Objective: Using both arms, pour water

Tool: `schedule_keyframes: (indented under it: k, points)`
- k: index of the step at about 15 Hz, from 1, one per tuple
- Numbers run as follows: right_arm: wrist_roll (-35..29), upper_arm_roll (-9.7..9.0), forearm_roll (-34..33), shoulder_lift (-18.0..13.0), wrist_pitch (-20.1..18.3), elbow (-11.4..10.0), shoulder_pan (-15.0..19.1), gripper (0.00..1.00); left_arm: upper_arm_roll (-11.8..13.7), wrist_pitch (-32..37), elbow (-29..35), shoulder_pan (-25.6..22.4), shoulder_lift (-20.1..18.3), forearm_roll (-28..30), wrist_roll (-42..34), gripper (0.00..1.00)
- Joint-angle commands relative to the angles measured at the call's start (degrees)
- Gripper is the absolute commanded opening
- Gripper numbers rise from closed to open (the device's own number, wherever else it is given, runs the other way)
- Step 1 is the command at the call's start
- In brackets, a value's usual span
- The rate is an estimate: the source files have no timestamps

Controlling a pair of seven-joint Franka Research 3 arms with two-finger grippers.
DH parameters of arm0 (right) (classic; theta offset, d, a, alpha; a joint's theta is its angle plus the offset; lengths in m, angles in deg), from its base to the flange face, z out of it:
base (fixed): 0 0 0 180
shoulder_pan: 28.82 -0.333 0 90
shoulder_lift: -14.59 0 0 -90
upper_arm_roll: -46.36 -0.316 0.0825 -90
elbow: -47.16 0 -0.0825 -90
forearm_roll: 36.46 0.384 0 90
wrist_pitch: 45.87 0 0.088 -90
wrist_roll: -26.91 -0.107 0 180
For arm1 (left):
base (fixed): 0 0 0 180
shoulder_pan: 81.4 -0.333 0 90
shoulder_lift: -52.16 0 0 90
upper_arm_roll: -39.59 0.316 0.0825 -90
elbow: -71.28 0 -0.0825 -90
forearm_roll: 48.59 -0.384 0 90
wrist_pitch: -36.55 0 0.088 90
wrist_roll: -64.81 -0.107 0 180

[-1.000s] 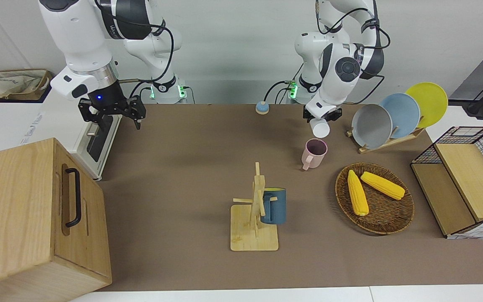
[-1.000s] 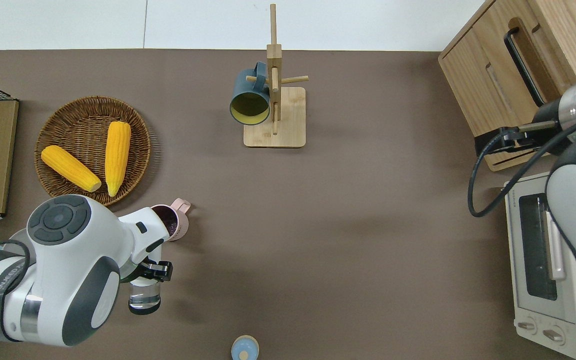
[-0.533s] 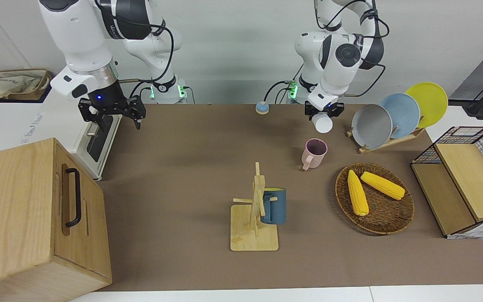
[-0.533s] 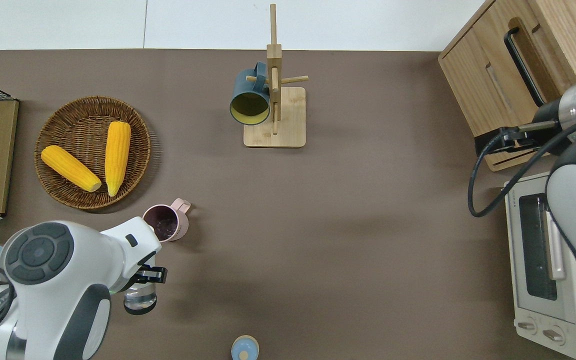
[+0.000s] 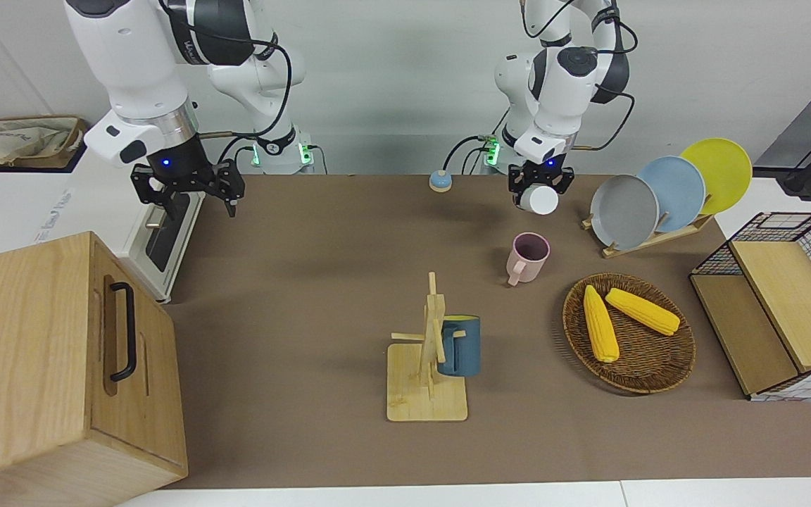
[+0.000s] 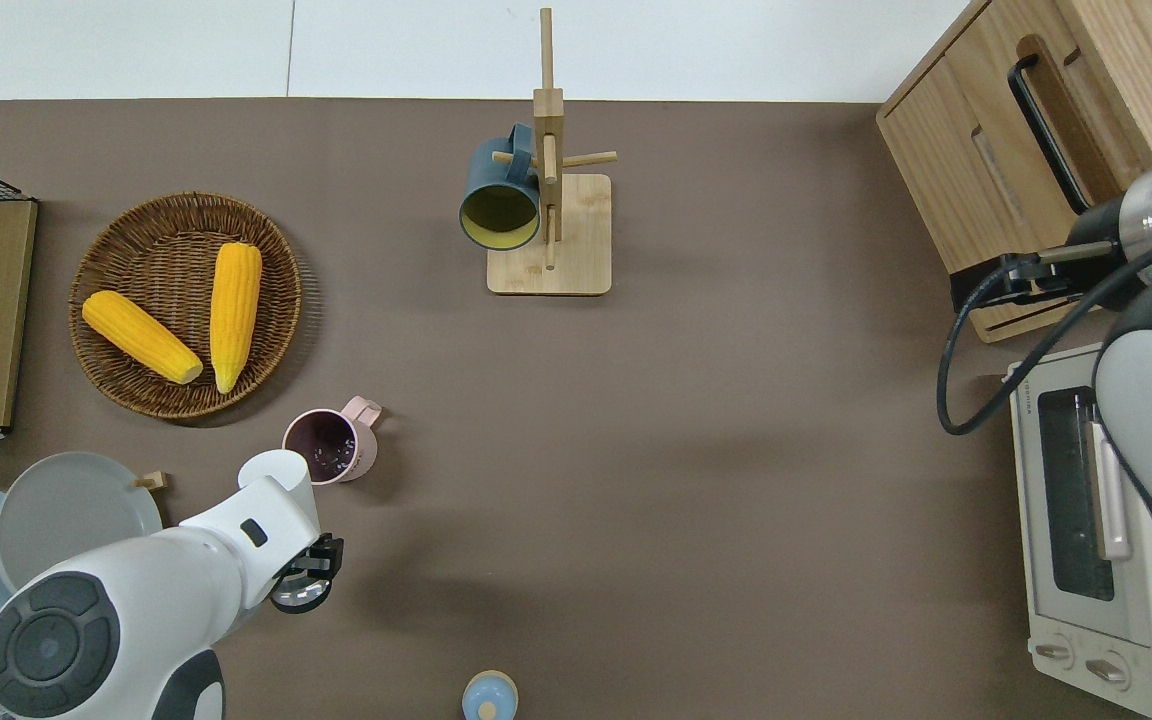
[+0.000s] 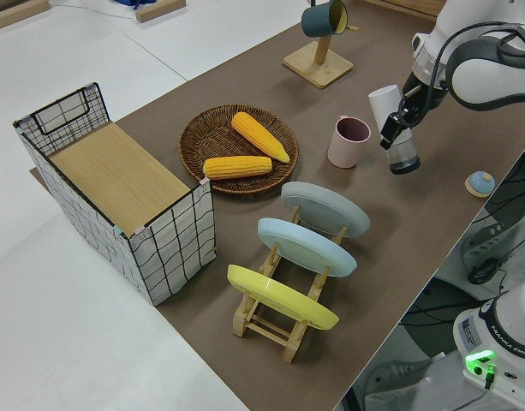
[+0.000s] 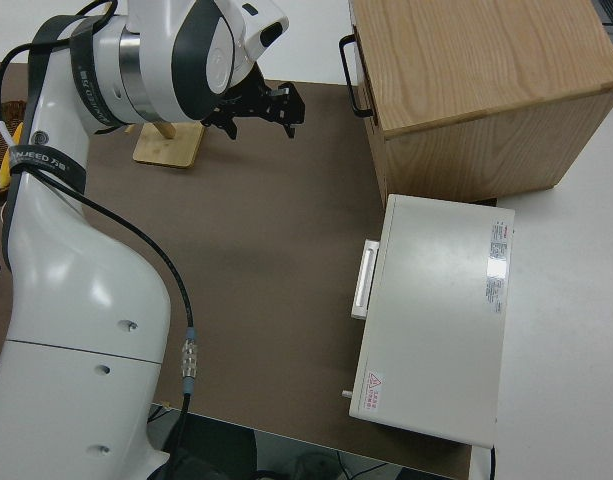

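Observation:
My left gripper (image 5: pixel 540 183) is shut on a white container with a clear section (image 5: pixel 538 200) and holds it in the air, close to upright. In the overhead view the gripper (image 6: pixel 312 563) and container (image 6: pixel 298 593) are over bare mat, between the pink mug (image 6: pixel 328 447) and a small blue knob. The pink mug (image 5: pixel 529 258) stands upright on the brown mat with dark liquid in its bottom. The left side view shows the gripper (image 7: pixel 398 128), the container (image 7: pixel 403 154) and the mug (image 7: pixel 348 142) apart. My right arm is parked, its gripper (image 5: pixel 188 191) open and empty.
A wooden mug tree (image 5: pixel 428 352) with a dark blue mug (image 5: pixel 460 346) stands mid-table. A wicker basket (image 5: pixel 666 366) holds two corn cobs. A plate rack (image 5: pixel 659 193), a wire crate (image 5: pixel 778 303), a wooden cabinet (image 5: pixel 46 366), a toaster oven (image 5: pixel 166 236) and the blue knob (image 5: pixel 440 181) ring the mat.
My left gripper has tipped the container back toward upright. The right arm has not moved.

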Motion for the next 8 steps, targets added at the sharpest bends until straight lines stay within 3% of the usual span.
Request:
schedule_keyframes:
  k: [1,5,8]
  points:
    - [0.82,0.01,1.30,-0.73,-0.42,-0.24,0.25,0.992,0.55,-1.33,2.49,1.09,-4.50,0.78,0.67,0.00]
    - [0.82,0.01,1.21,-0.73,-0.42,-0.24,0.25,0.992,0.98,-1.42,3.29,-0.05,-7.67,0.70,0.67,0.00]
    - [0.82,0.01,1.30,-0.73,-0.42,-0.24,0.25,0.992,1.16,-7.02,2.94,-3.99,-7.68,0.61,0.67,0.00]
